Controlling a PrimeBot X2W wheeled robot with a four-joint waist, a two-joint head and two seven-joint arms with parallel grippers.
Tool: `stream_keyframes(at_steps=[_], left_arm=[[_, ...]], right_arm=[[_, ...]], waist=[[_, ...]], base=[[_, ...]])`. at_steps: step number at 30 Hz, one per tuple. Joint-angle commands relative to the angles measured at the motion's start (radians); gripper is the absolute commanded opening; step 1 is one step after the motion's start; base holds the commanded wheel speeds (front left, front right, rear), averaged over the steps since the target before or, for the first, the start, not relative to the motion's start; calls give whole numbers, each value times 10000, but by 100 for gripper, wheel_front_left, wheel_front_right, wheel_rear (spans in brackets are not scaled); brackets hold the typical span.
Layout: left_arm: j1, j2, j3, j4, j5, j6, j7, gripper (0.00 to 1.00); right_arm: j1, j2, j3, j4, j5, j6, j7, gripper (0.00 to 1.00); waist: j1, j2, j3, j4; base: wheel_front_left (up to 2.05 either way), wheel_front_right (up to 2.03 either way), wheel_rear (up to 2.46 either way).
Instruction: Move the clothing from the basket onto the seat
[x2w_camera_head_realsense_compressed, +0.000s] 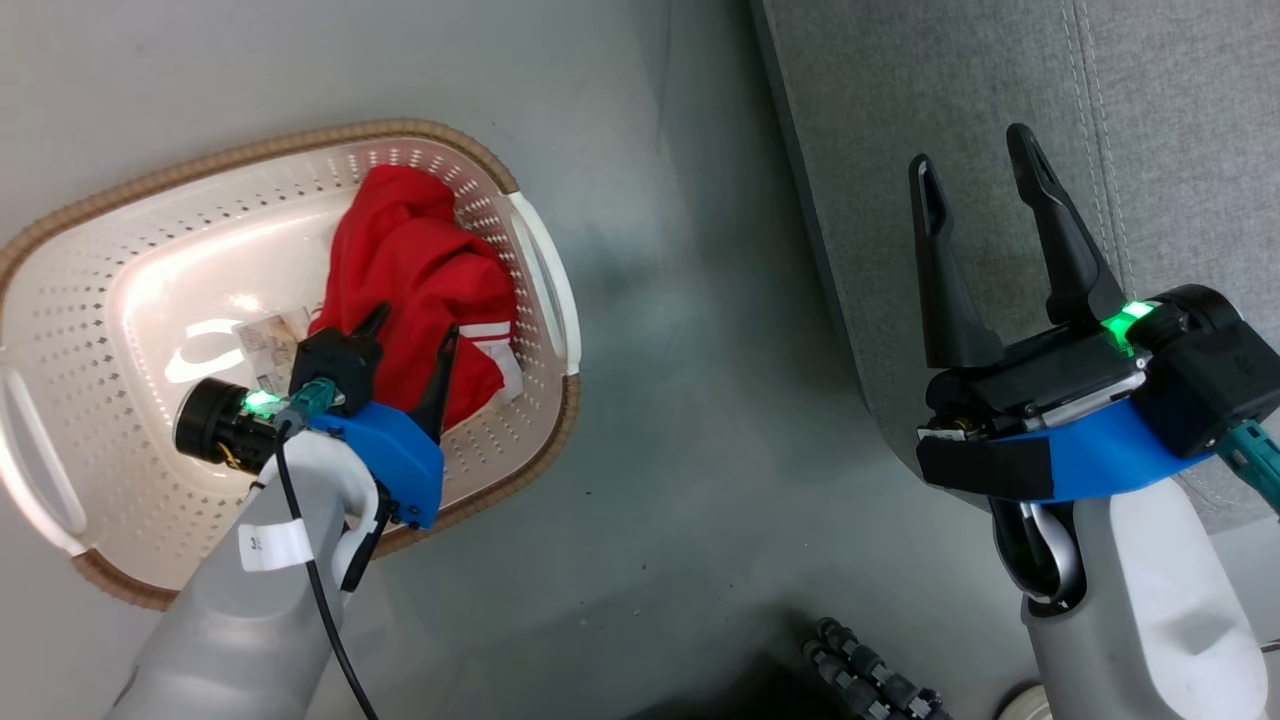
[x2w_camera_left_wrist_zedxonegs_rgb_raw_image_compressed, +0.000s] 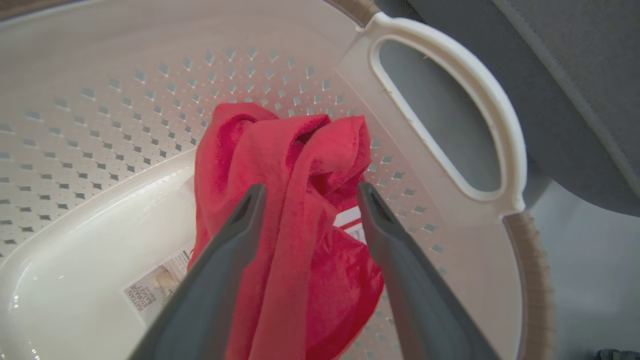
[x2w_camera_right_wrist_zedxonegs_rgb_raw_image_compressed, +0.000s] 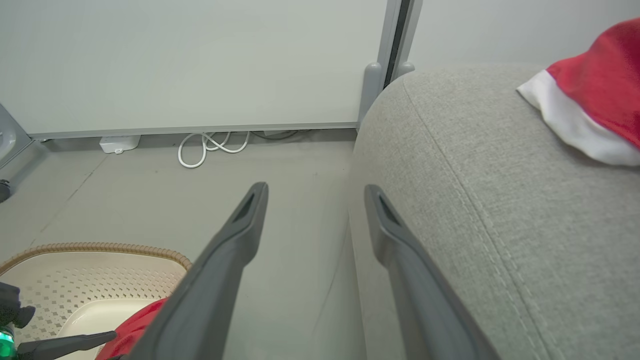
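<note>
A crumpled red garment (x2w_camera_head_realsense_compressed: 415, 285) with white stripes lies in the right half of the cream perforated basket (x2w_camera_head_realsense_compressed: 130, 330) on the floor. My left gripper (x2w_camera_head_realsense_compressed: 412, 330) hangs inside the basket, open, its two fingers straddling the red fabric (x2w_camera_left_wrist_zedxonegs_rgb_raw_image_compressed: 295, 200) without pinching it. My right gripper (x2w_camera_head_realsense_compressed: 975, 160) is open and empty over the left edge of the grey seat (x2w_camera_head_realsense_compressed: 1180, 120). In the right wrist view a second red garment (x2w_camera_right_wrist_zedxonegs_rgb_raw_image_compressed: 595, 85) with a white band lies on the seat (x2w_camera_right_wrist_zedxonegs_rgb_raw_image_compressed: 475, 200) at the upper right, beyond my right gripper (x2w_camera_right_wrist_zedxonegs_rgb_raw_image_compressed: 315, 192).
A printed label (x2w_camera_head_realsense_compressed: 268, 345) lies on the basket's bottom. A bare strip of grey floor (x2w_camera_head_realsense_compressed: 680, 400) separates basket and seat. A white cable (x2w_camera_right_wrist_zedxonegs_rgb_raw_image_compressed: 210, 147) is coiled by the wall panel. A dark ribbed hose (x2w_camera_head_realsense_compressed: 870, 670) shows at the bottom edge.
</note>
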Motion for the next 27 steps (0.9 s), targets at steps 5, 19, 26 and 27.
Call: stream_keyframes(at_steps=[5,19,26,27], left_arm=[[-458,-1,-128,1071,-444,-8,10,100],[-1070,-221,-625,2417,-1316,-8,326,40],[-1155,-224,-1089,2499,-1665,-8,364,0],[-1156,-218,-1151,2500,-1710,-8,354,0]], right_arm=[[-120,15,132,-43,195,1,-163,100],[-157,15,305,13,405,1,-225,100],[-237,15,305,62,357,1,-231,100],[-245,15,307,68,349,1,-233,100]], waist=[[-2,0,354,-248],[-2,0,599,-413],[-2,0,534,-373],[-2,0,518,-369]], base=[[0,0,0],[0,0,0],[0,0,0],[0,0,0]])
